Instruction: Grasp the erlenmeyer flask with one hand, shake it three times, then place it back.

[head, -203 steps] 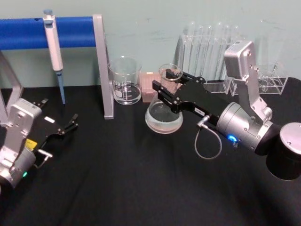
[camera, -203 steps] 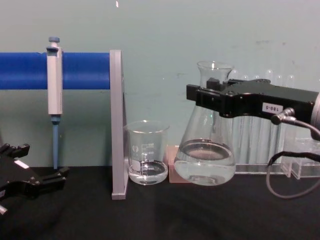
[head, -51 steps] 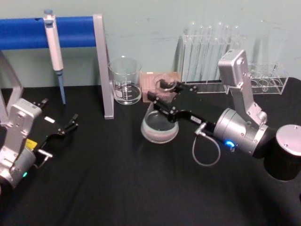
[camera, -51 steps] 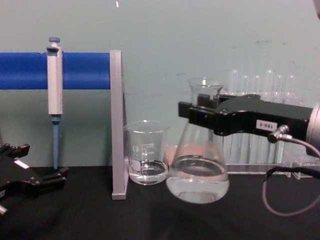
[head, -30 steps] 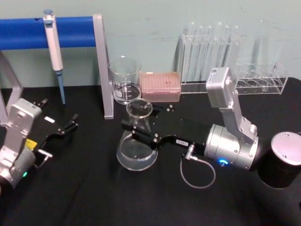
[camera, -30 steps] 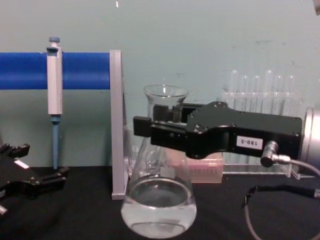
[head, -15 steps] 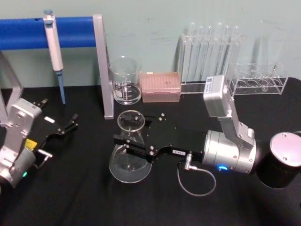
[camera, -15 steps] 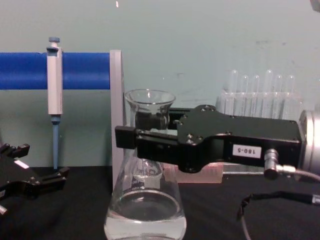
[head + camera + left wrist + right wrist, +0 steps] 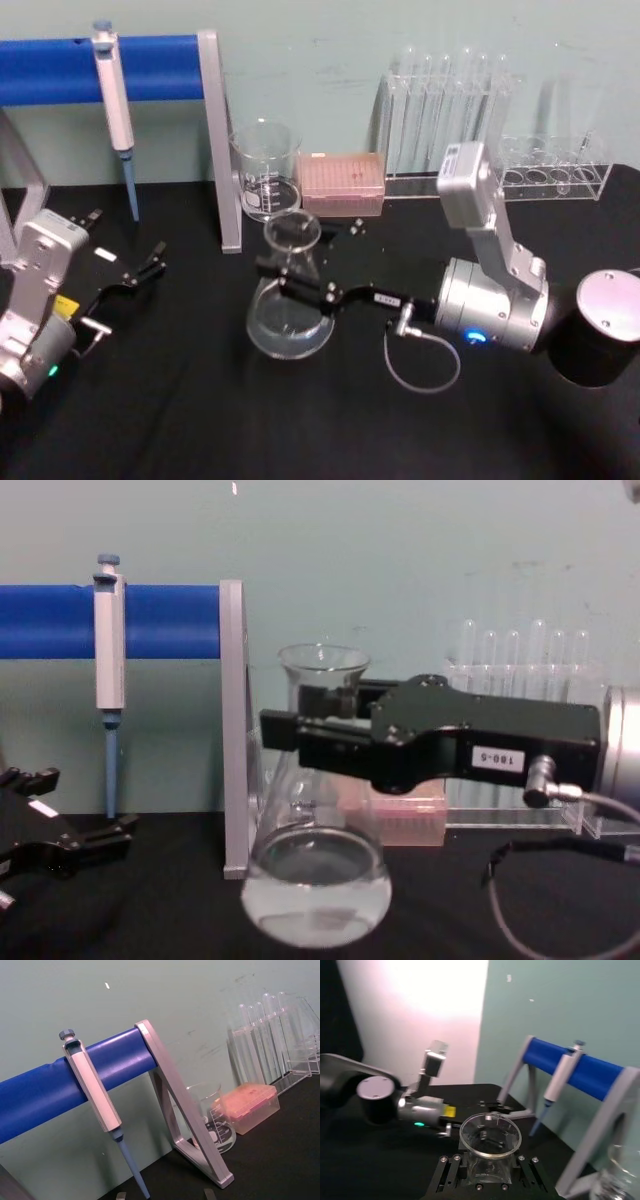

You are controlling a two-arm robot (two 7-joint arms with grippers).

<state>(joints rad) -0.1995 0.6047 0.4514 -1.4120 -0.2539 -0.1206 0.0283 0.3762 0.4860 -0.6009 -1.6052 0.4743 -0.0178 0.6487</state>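
The erlenmeyer flask (image 9: 289, 322) is clear glass with a little clear liquid in its wide base (image 9: 315, 888). My right gripper (image 9: 291, 272), black with a white numbered label and a silver wrist, is shut on the flask's neck just below the lip (image 9: 322, 660). It holds the flask left of centre, slightly tilted, with the base close over the black cloth. In the right wrist view the flask's round mouth (image 9: 490, 1156) sits between the fingers. My left gripper (image 9: 146, 266) rests parked at the far left, its fingers apart and nothing between them.
Behind the flask stand a glass beaker (image 9: 266, 172), a pink tip box (image 9: 342, 184) and clear test-tube racks (image 9: 452, 120). A pipette (image 9: 114, 95) hangs on the blue bar of a grey stand (image 9: 220, 150). A black cylinder (image 9: 602, 340) sits at the right.
The right gripper has carried the flask back, away from me and slightly to the right, after swinging it forward and left. The left arm has not moved.
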